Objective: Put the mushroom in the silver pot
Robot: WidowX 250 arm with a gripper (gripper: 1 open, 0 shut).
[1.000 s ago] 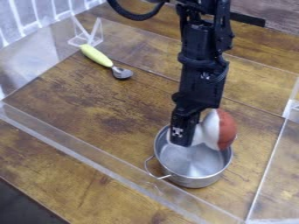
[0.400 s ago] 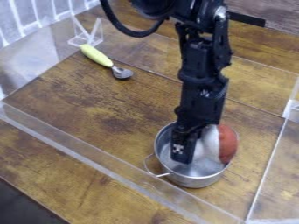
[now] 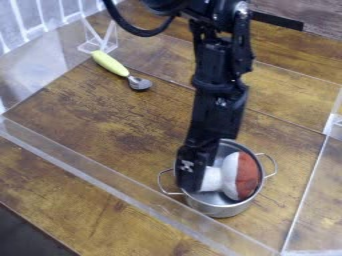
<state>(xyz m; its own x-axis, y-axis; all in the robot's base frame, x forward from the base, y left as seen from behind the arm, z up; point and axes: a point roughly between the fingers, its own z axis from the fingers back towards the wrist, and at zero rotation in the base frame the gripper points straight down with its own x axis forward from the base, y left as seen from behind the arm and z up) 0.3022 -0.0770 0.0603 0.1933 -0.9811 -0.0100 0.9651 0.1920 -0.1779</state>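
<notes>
The silver pot [image 3: 254, 198] stands on the wooden table at the lower right, with small loop handles showing on both sides. The mushroom [image 3: 243, 173] lies on its side inside the pot, reddish-brown cap to the right and white stem to the left. My gripper [image 3: 201, 168] points down into the pot's left half, right beside the stem. Its near finger [image 3: 194, 160] is dark with white marks; the far finger is hidden behind the mushroom. The jaws look open, and the mushroom sits lower than the fingers, resting in the pot.
A yellow-handled spoon [image 3: 118, 68] lies at the back left of the table. A clear plastic wall [image 3: 94, 165] runs along the front and the sides. A small clear stand [image 3: 96, 42] sits in the far left corner.
The gripper has lowered the mushroom from above the pot's rim down into the pot. The mushroom now lies lower against the fingers, and the arm has leaned a little to the left.
</notes>
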